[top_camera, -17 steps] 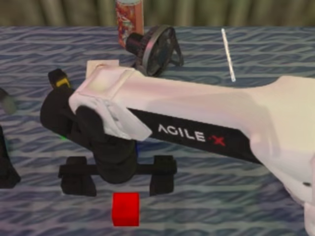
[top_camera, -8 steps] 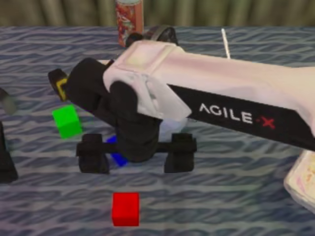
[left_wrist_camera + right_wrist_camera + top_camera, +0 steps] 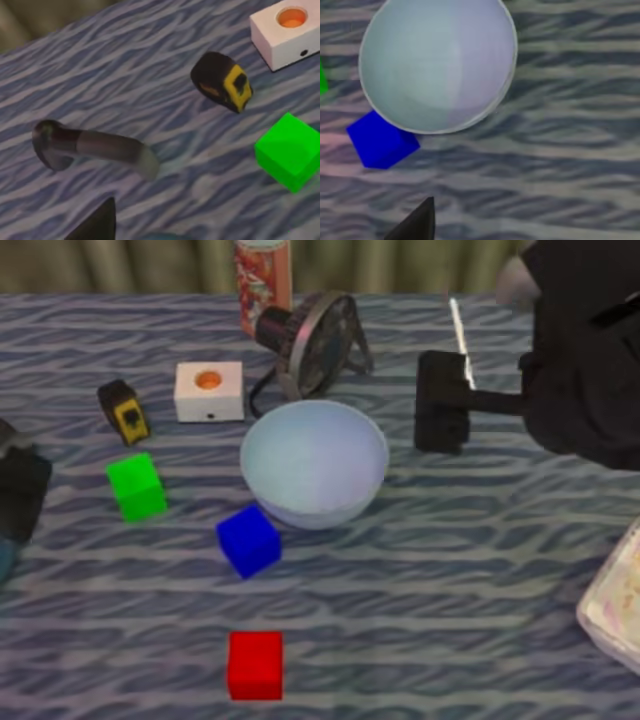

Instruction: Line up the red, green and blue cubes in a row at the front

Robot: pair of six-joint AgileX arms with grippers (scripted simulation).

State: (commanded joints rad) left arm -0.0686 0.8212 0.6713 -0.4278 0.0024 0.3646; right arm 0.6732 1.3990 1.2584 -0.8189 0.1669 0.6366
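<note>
Red marks the nearest thing: the red cube (image 3: pixel 255 665) sits alone at the front of the table (image 3: pixel 450 590), whose cloth is a blue-grey wave pattern. Behind it the blue cube (image 3: pixel 249 540) stands turned at an angle, just beside the near rim of the pale bowl (image 3: pixel 314 462); whether the two touch cannot be told. The green cube (image 3: pixel 137 486) lies to the left, well apart from the blue one. Behind the green cube a black and yellow tape measure (image 3: pixel 125 411) rests near a white square block with an orange round spot (image 3: pixel 209 391). Farther back stand a small dark fan (image 3: pixel 318 338) and a printed can (image 3: pixel 263 275), with a thin white stick (image 3: pixel 462 350) to the right. The right pincer (image 3: pixel 442 415) hangs at the far right, holding nothing; one dark finger shows, and whether it is open or closed cannot be told. The left arm (image 3: pixel 20 495) is moving at the left edge, its pincer's state likewise unclear.
</note>
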